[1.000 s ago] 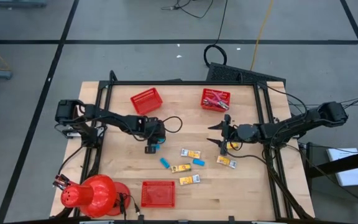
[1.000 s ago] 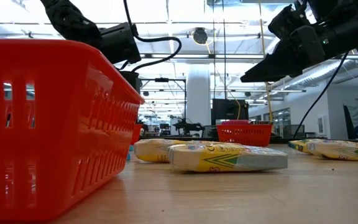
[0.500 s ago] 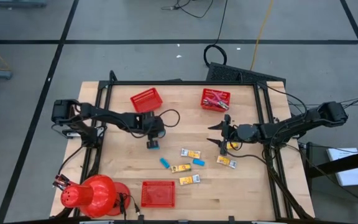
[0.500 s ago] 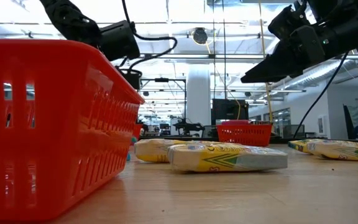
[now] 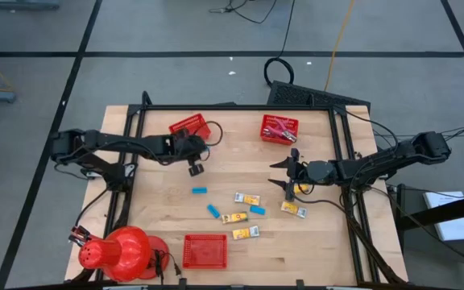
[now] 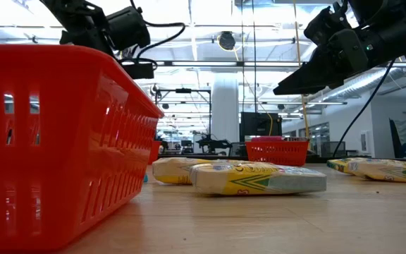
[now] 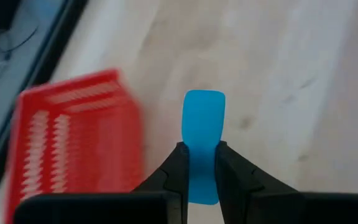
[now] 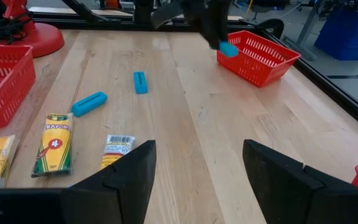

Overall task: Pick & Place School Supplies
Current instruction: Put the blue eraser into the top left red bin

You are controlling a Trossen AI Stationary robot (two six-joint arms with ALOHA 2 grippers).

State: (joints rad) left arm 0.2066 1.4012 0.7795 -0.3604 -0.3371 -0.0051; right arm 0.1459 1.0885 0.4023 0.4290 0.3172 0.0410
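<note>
My left gripper [image 5: 193,168] hangs over the table just near the far-left red basket [image 5: 190,129]. It is shut on a light-blue block [image 7: 204,118], which also shows in the right wrist view [image 8: 229,49]. Three more blue blocks [image 5: 199,191] [image 5: 213,211] [image 5: 257,209] lie flat on the wood. Several yellow packets [image 5: 246,198] [image 5: 234,217] [image 5: 246,233] [image 5: 294,209] lie flat beside them. My right gripper [image 5: 278,174] waits open above the table, right of the packets, touching nothing. Red-handled tools [image 5: 281,130] lie in the far-right basket. My left gripper pinches the light-blue block between its two fingers [image 7: 178,171] by one end [image 7: 202,163]. About half the block sticks out past the fingertips. The fingers come from above, and the block is lifted clear of the table.
A third red basket [image 5: 205,250] stands at the near edge. It fills the left of the low view [image 6: 55,141]. A big red dome-shaped object [image 5: 119,254] sits at the near left corner. Black frame rails [image 5: 131,153] run along both sides. Bare wood lies between the two far baskets.
My left gripper has risen and travelled toward the far edge, up to the far-left red basket, carrying the light-blue block clear of the table. Another blue block lies where the gripper was. The right arm has kept still.
</note>
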